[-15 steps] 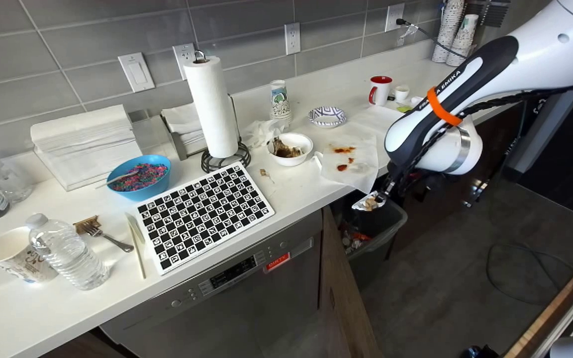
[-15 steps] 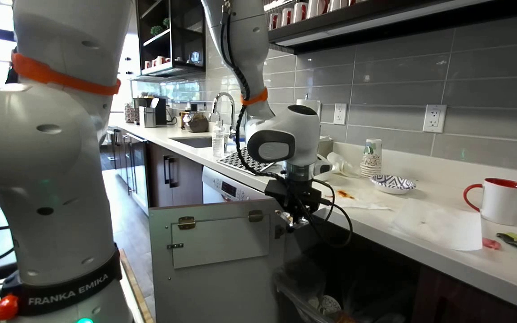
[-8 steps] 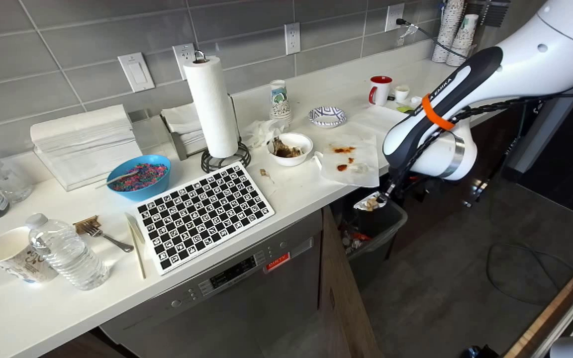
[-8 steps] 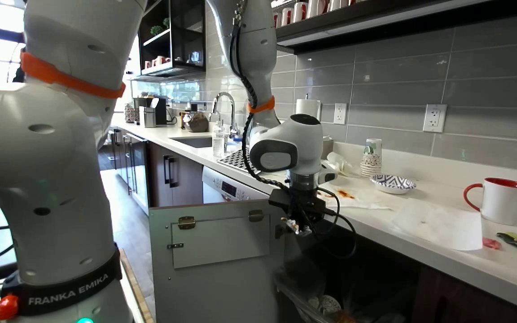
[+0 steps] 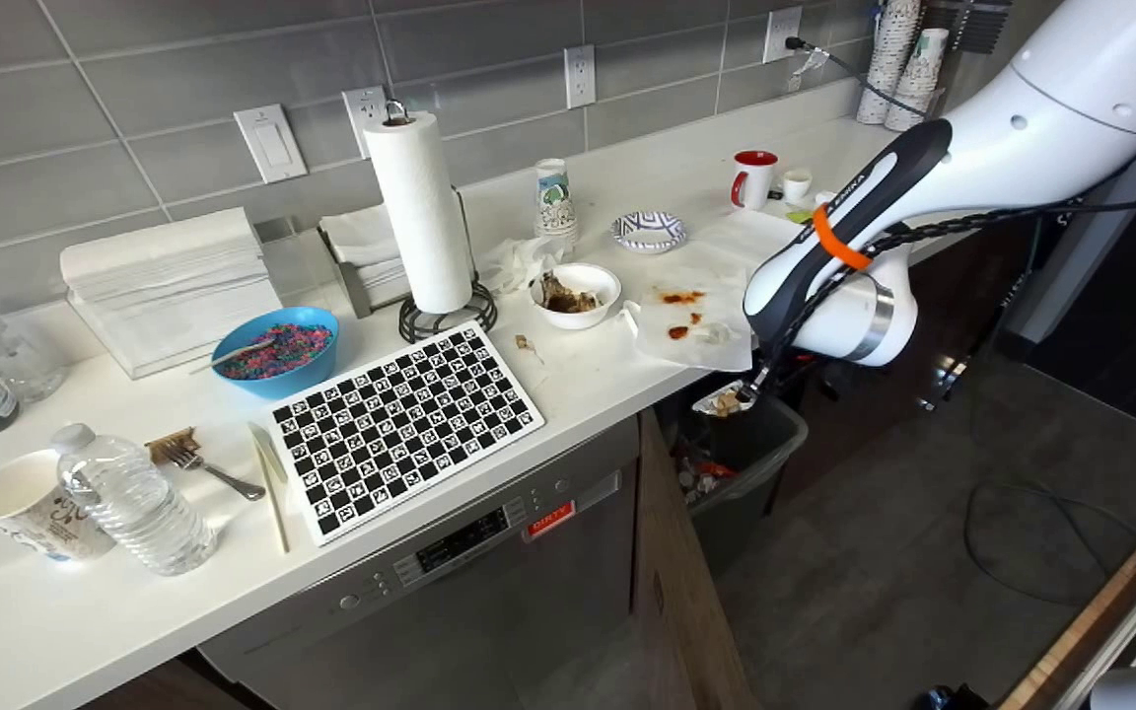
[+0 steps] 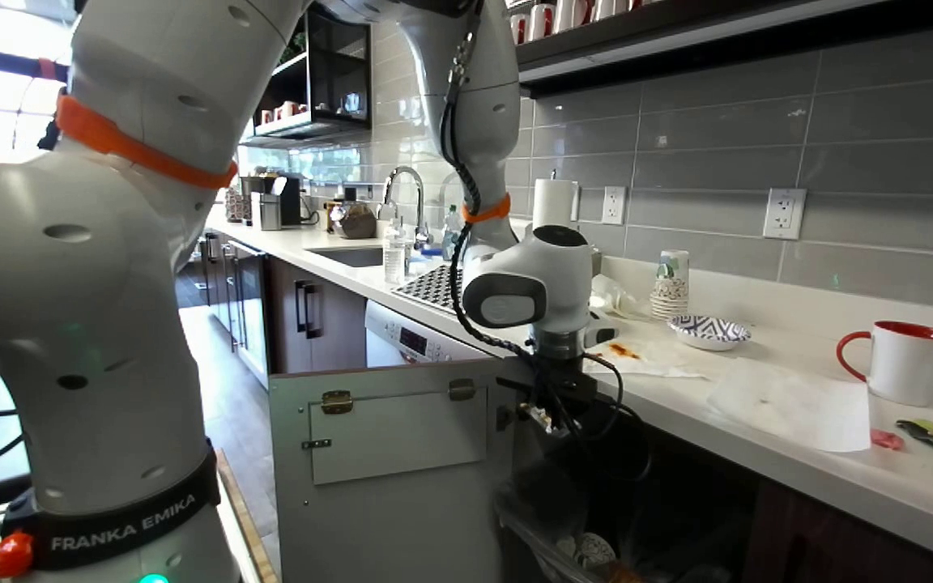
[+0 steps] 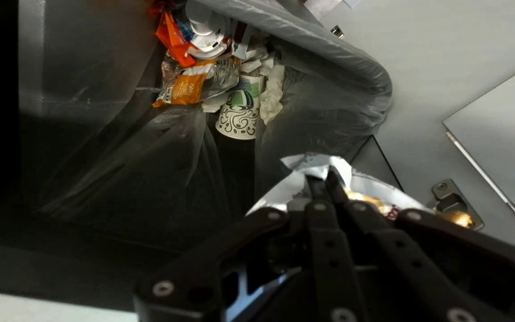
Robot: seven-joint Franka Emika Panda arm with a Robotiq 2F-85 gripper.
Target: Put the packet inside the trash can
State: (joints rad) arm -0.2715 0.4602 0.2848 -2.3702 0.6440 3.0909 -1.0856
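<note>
The packet is silver-white foil with gold and red print. It shows at the gripper in both exterior views, as the packet (image 5: 723,400) and the packet (image 6: 538,417), and in the wrist view as the packet (image 7: 371,181). My gripper (image 7: 327,175) is shut on it; the gripper (image 5: 751,387) points down just below the worktop's front edge. The dark trash can (image 5: 791,446) with a clear liner stands under the worktop. Its rim (image 7: 356,56) shows in the wrist view, and its rim (image 6: 525,534) is partly in shadow in an exterior view. The packet hangs above its opening, apart from the rim.
An open cabinet door (image 6: 394,510) stands beside the trash can. The worktop (image 5: 588,380) edge is close behind the gripper, with a stained paper (image 5: 706,306) overhanging it. Rubbish, including a paper cup (image 7: 242,109), lies in the trash can.
My gripper, with the packet in it, has moved slightly right and down in an exterior view and hardly at all in the other exterior view. The packet stays held.
</note>
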